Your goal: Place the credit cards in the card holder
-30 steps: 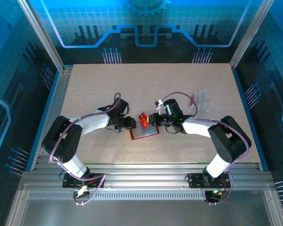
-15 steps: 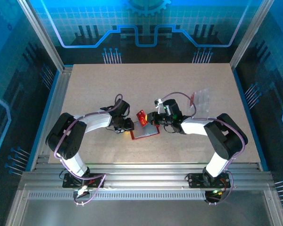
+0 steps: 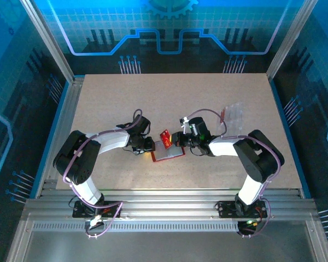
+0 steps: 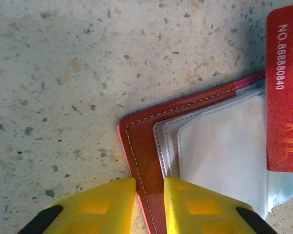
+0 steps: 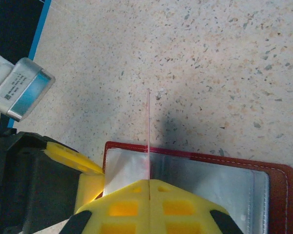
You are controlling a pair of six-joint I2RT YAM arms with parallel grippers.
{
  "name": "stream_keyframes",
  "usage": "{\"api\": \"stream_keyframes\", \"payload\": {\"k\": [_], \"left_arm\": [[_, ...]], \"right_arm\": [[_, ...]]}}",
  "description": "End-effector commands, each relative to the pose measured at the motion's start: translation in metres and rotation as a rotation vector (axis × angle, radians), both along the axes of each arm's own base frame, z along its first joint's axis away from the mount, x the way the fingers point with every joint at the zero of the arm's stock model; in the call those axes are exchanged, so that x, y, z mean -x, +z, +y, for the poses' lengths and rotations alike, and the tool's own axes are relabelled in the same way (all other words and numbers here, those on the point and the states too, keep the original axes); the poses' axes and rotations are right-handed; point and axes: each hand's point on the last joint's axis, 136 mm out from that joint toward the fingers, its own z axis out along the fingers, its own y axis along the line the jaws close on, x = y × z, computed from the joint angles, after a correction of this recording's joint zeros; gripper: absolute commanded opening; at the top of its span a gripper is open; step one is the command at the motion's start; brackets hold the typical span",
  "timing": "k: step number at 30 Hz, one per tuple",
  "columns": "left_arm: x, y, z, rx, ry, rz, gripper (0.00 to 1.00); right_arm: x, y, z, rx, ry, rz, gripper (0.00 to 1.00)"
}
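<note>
Right wrist view: the right hand (image 5: 150, 184) pinches a red card (image 5: 149, 126) edge-on over the open holder (image 5: 278, 181) on the desk (image 5: 234, 58). The left hand (image 4: 150, 189) sits narrow astride its border; grip unclear. Next, likely: slide the card squarely into a pocket.

- Table (image 4: 63, 73): matt top, speckled like stone, faintly grainy.
- Card holder (image 4: 146, 146): smooth red leather-look cover with white stitching along its edge, and glossy clear plastic pockets catching the light.
- Red card (image 4: 283, 97): shiny, smooth plastic with white print.
- Left gripper (image 4: 150, 187): yellow plastic fingers, matt.
- Clear bag (image 3: 233, 115), toward the surface's right edge: see-through, crinkled plastic film.
</note>
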Motion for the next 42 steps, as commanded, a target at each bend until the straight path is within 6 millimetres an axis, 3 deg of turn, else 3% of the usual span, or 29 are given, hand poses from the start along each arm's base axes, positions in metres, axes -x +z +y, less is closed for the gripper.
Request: {"api": "stream_keyframes", "payload": {"k": [1, 15, 30, 42], "left_arm": [[0.006, -0.009, 0.000, -0.017, -0.012, 0.029, 0.24], [0.006, -0.010, -0.001, -0.013, -0.012, 0.031, 0.24], [0.006, -0.012, -0.003, -0.004, -0.010, 0.039, 0.24], [0.006, -0.016, -0.003, -0.005, -0.008, 0.048, 0.24]], "right_arm": [[-0.001, -0.005, 0.001, -0.002, -0.011, -0.001, 0.00], [0.002, -0.009, 0.004, -0.025, -0.014, 0.027, 0.00], [0.021, -0.020, -0.001, -0.023, -0.019, 0.057, 0.00], [0.029, -0.018, -0.007, -0.024, -0.019, 0.092, 0.00]]}}
